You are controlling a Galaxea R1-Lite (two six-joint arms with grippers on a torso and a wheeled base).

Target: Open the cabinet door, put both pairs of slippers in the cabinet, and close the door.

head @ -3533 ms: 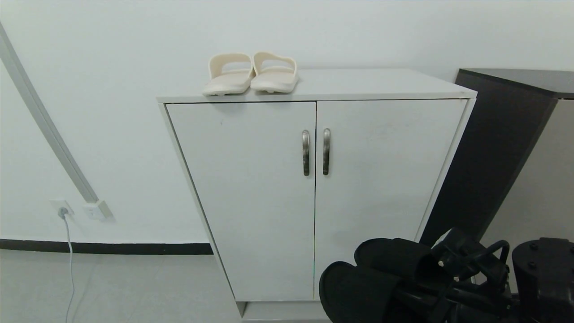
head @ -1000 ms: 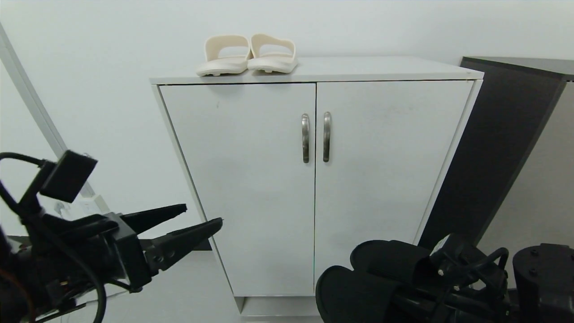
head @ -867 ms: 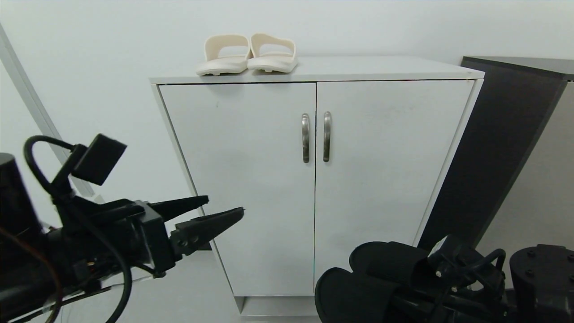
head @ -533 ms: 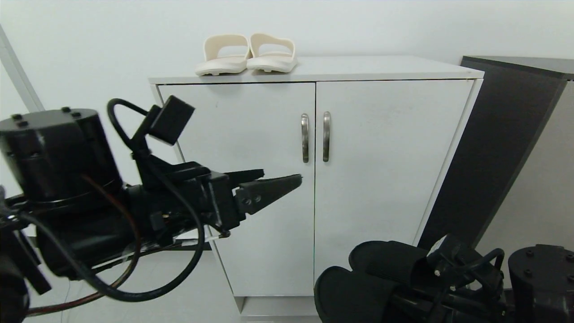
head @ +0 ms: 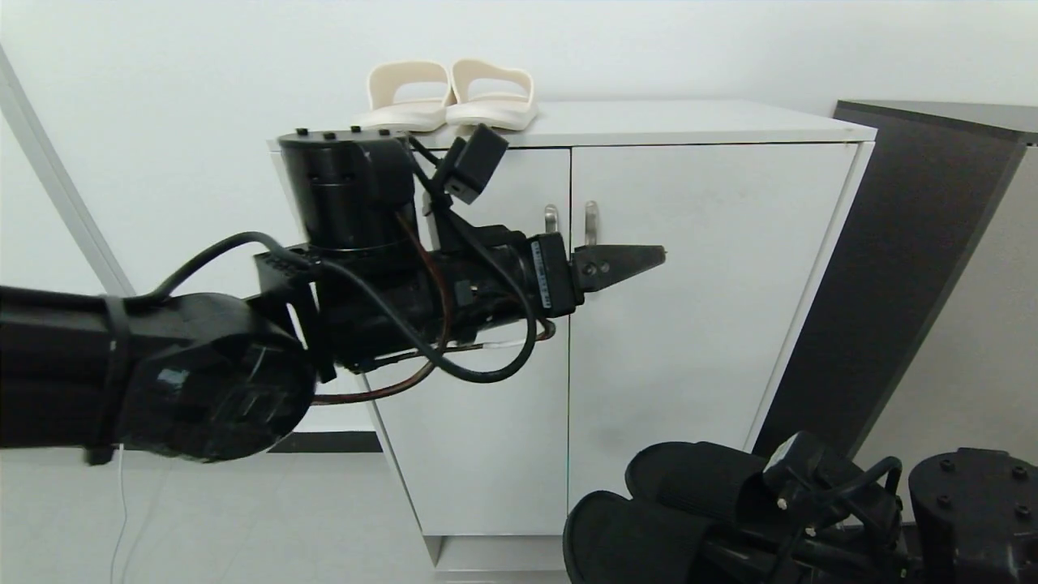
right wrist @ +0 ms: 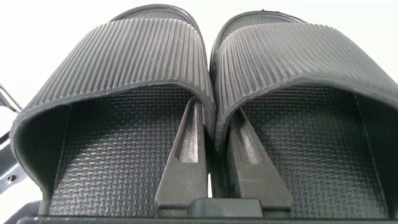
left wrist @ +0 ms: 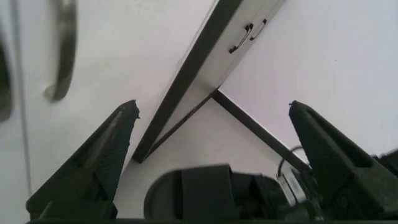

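A white two-door cabinet (head: 697, 324) stands shut, with two metal handles (head: 589, 216) at its centre seam. A pair of cream slippers (head: 450, 96) rests on its top, left of the middle. My left gripper (head: 658, 255) is held out across the doors at handle height, its tips just right of the handles. In the left wrist view this left gripper (left wrist: 212, 106) is open, with a handle (left wrist: 62, 56) close by. At the lower right, a pair of black slippers (head: 673, 503) hangs in front of the cabinet's foot. My right gripper (right wrist: 214, 168) is shut on the black slippers' (right wrist: 143, 68) adjoining inner walls.
A tall dark cabinet (head: 900, 284) stands against the white one's right side. A grey conduit (head: 57, 178) runs slantwise down the wall on the left. Bare floor (head: 203, 519) lies left of the cabinet.
My left arm has come up from the lower left and swung right, until its tips are at the handles. The right gripper and the black slippers have hardly moved.
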